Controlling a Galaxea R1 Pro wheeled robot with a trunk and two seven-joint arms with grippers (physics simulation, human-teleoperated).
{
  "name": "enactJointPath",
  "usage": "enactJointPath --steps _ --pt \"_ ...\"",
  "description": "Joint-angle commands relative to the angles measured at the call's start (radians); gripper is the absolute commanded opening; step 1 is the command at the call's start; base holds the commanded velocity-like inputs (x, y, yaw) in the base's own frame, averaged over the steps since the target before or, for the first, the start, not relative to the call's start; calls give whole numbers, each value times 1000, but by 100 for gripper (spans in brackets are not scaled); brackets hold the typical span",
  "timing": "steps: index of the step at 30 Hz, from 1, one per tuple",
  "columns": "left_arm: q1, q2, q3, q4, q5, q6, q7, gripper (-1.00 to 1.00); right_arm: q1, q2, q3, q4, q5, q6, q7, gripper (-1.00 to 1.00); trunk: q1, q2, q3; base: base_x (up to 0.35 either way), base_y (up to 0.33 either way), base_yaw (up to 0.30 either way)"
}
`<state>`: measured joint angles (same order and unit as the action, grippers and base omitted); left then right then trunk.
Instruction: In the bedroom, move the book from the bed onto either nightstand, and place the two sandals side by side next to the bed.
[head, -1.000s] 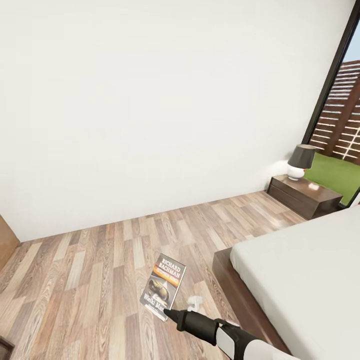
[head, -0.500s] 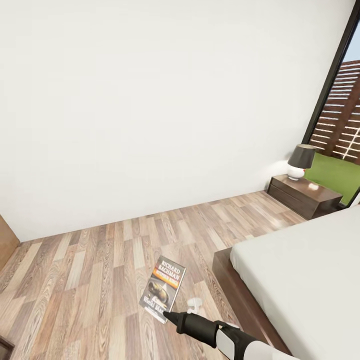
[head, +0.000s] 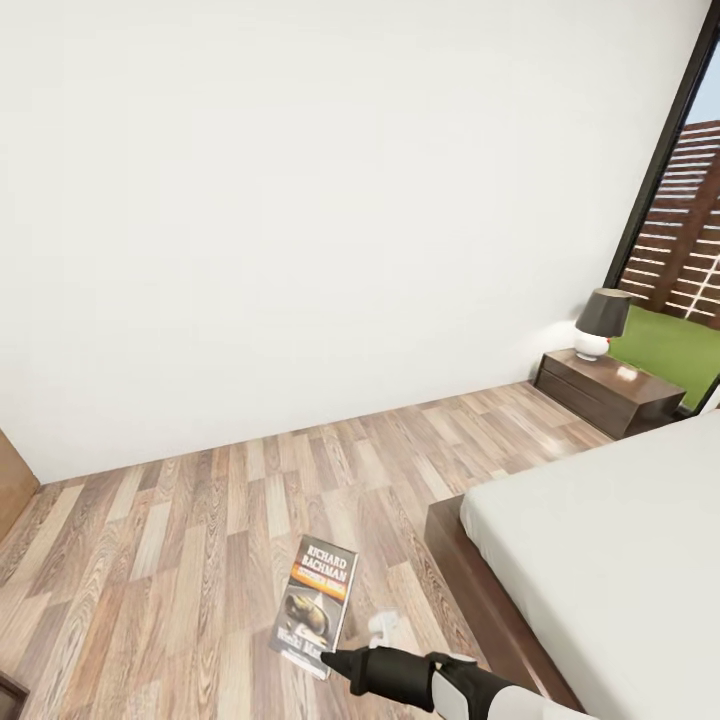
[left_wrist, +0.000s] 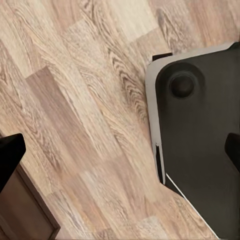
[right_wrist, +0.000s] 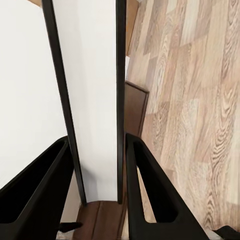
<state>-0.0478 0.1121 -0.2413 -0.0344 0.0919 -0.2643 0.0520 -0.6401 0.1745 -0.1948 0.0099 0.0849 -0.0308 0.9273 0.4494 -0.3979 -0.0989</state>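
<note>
Nearest the head camera, the right end effector (head: 330, 658) reaches out low over the wood-plank floor (head: 200, 520), its dark tip pinched on the near edge of the book (head: 316, 603). In the right wrist view the two dark fingers (right_wrist: 37, 192) stand on either side of the book's (right_wrist: 92, 95) pale page block, whose dark covers run between them, so the end effector is closed on it. The book extends away from the tip with its cover upward, showing the white author lettering, the orange band and a greyish picture. Just beside the end effector, on the bed's side, a small white part of my own right arm shows.

Farther to that same side is the bed (head: 600, 560), with a dark-brown frame and a plain pale-grey mattress. Beyond the bed, well away from the end effector, a nightstand (head: 608, 391) stands against the white wall (head: 300, 200), carrying a lamp (head: 600, 323) with a dark shade. Past it is the black-framed window (head: 665, 150) with the slatted fence outside.

The left wrist view shows floor planks and a dark part of the robot's base (left_wrist: 200, 140). The left end effector's fingertips (left_wrist: 10, 155) barely enter that picture, and I cannot tell whether it is open or closed.
</note>
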Motion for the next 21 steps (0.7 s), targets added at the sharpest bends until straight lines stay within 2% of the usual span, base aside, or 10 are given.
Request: enactJointPath --steps 1,6,12,16,17,19,21 --pt "-8 -1 -9 1 18 7 2 100 -1 0 -10 2 13 -2 1 -100 1 -2 -2 0 0 0" --pt "-27 -9 -8 0 42 37 6 100 -1 0 -9 5 26 1 2 -100 1 -2 -2 0 0 0" --pt "-37 -32 -8 -1 59 49 15 100 -1 0 -8 23 32 3 10 -100 1 -2 -2 0 0 0" --pt "-42 -42 -8 -1 98 51 17 100 -1 0 -8 28 34 4 17 -100 1 -2 -2 0 0 0" --pt "-42 -42 -8 -1 98 51 17 100 -1 0 -8 28 34 4 17 -100 1 -2 -2 0 0 0" --pt "-44 -46 -8 -1 134 48 17 100 -1 0 -8 30 37 4 28 -100 1 -2 -2 0 0 0" --pt "-45 -46 -7 -1 156 46 17 100 -1 0 -8 31 42 5 40 -100 1 -2 -2 0 0 0"
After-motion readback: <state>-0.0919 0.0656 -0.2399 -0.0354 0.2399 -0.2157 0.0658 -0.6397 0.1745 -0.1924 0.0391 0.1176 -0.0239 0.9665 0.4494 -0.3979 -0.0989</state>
